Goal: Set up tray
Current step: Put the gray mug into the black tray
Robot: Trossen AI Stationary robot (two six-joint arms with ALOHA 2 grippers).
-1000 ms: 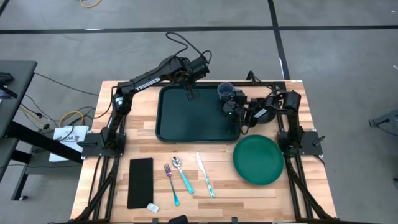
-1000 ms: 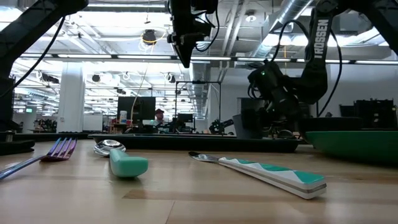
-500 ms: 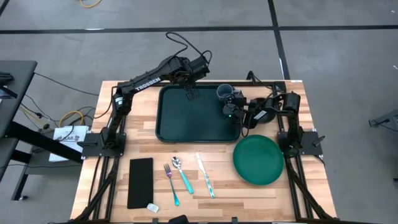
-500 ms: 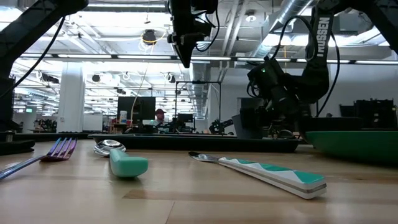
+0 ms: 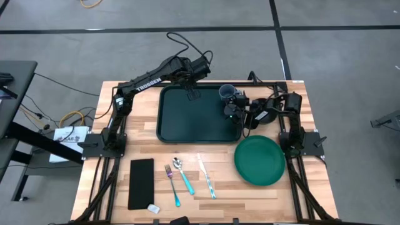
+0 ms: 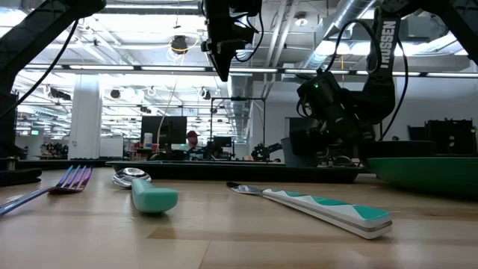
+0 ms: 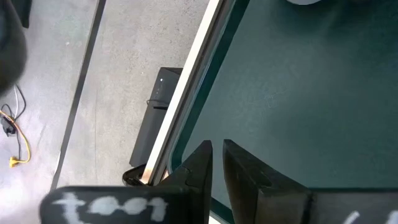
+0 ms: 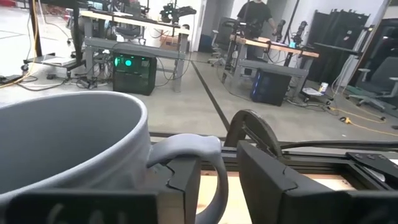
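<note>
On the left side of the wooden surface [image 5: 100,181] sits a narrow black napkin [image 5: 141,182], flat, with a small white bit just beside its near end. Next over are a purple fork [image 5: 171,177], a teal-handled spoon [image 5: 184,178] and a knife [image 5: 207,177] with a white-and-teal handle, all lying side by side near the front, apart from each other.

Farther back is the tray [image 5: 194,122], dark green, sitting in the middle-far part of the surface. The left tool [image 5: 190,95] hangs over the tray's far edge, fingers nearly together with only a thin gap between them and nothing in them.

Moving right, a dark blue-grey mug [image 5: 227,92] stands at the tray's far right corner. The right tool [image 8: 217,180] is right at the mug's handle, its fingers set on either side of the handle loop; can't tell whether they're actually squeezing it or loose. Nearer on the right, a round green plate [image 5: 259,160] rests on the surface just off the tray's near right corner.
</note>
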